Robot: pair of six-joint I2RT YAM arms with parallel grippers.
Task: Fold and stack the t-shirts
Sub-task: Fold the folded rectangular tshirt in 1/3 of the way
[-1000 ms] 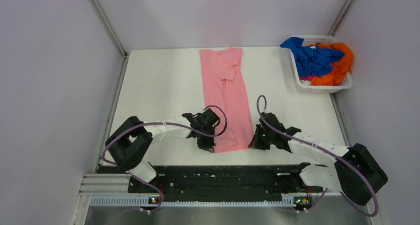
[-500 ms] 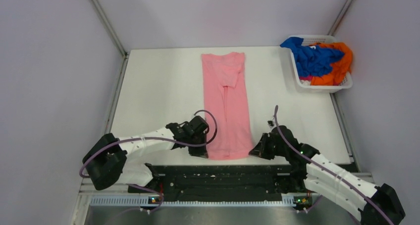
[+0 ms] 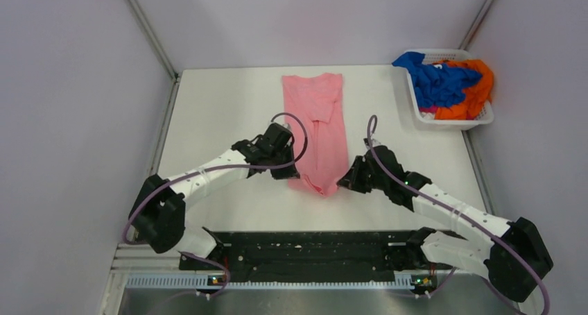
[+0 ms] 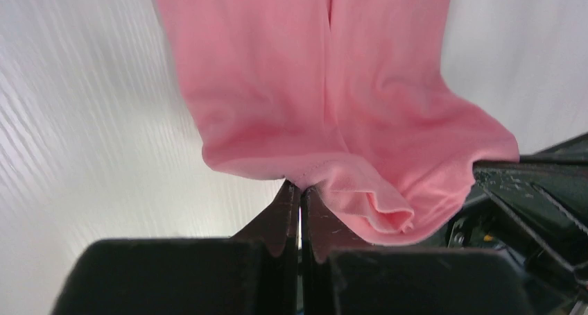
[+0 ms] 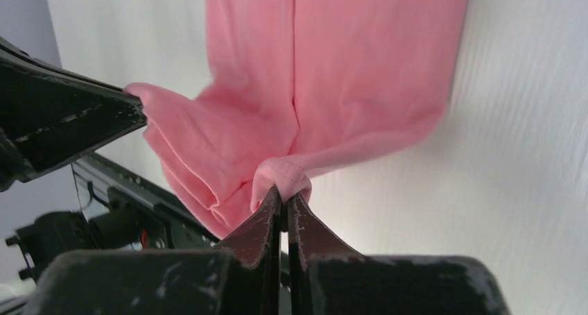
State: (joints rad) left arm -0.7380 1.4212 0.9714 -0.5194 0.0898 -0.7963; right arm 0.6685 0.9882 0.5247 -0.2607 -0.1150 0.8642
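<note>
The light pink t-shirt (image 3: 317,124) lies lengthwise on the white table, folded into a narrow strip, collar end far. Its near hem is lifted off the table and sags between my grippers. My left gripper (image 3: 288,173) is shut on the hem's left corner; the left wrist view shows the pink cloth (image 4: 326,100) pinched at my fingertips (image 4: 300,188). My right gripper (image 3: 344,183) is shut on the right corner; the right wrist view shows the cloth (image 5: 347,65) bunched at my fingertips (image 5: 284,193). The royal blue t-shirt (image 3: 433,79) and the bright orange t-shirt (image 3: 475,93) lie crumpled in the basket.
The white slatted basket (image 3: 454,122) stands at the table's far right corner. The black rail of the arm bases (image 3: 305,249) runs along the near edge. Grey walls close in the table on the left, far and right sides.
Both grippers have lifted the pink shirt's near hem and carried it away from the near edge toward the far end; the hem now hangs in the air between them.
</note>
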